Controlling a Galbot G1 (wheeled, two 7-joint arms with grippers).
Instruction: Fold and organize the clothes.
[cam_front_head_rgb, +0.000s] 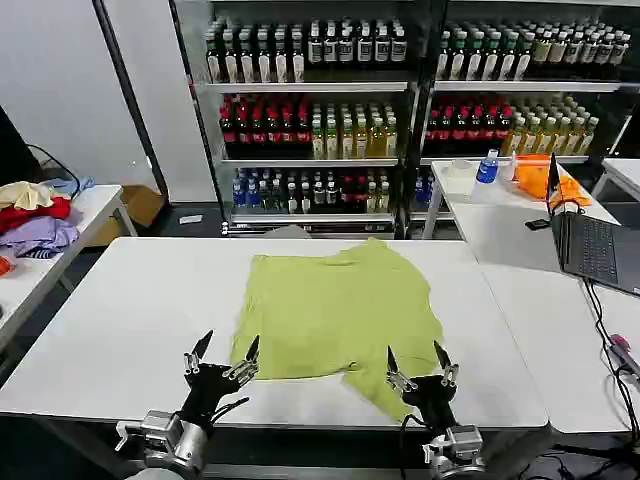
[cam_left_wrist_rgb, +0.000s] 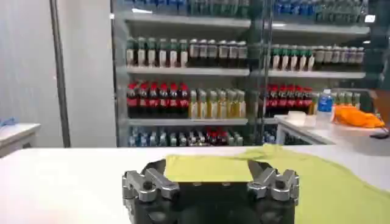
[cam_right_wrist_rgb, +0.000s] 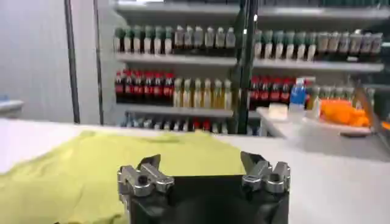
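T-shirt (cam_front_head_rgb: 335, 315), lime, lies spread mid-bench (cam_front_head_rgb: 120, 320). Head view: left end effector (cam_front_head_rgb: 222, 354) and right end effector (cam_front_head_rgb: 418, 362) at the near hem, both spread wide, empty. Laptop (cam_front_head_rgb: 590, 245) right, garment pile (cam_front_head_rgb: 35, 220) left. Left wrist view: orange cloth (cam_left_wrist_rgb: 356, 115) beyond. Right wrist view: bottle shelves (cam_right_wrist_rgb: 244, 55) behind.

setting: mock shop floor or retail test lab. evidence: glass-fronted drinks shelving (cam_front_head_rgb: 400, 110) stocked with rows of bottles; white folding tables (cam_front_head_rgb: 120, 320); open laptop (cam_front_head_rgb: 590, 245) with trailing cables; cardboard box (cam_front_head_rgb: 140, 205) on floor.
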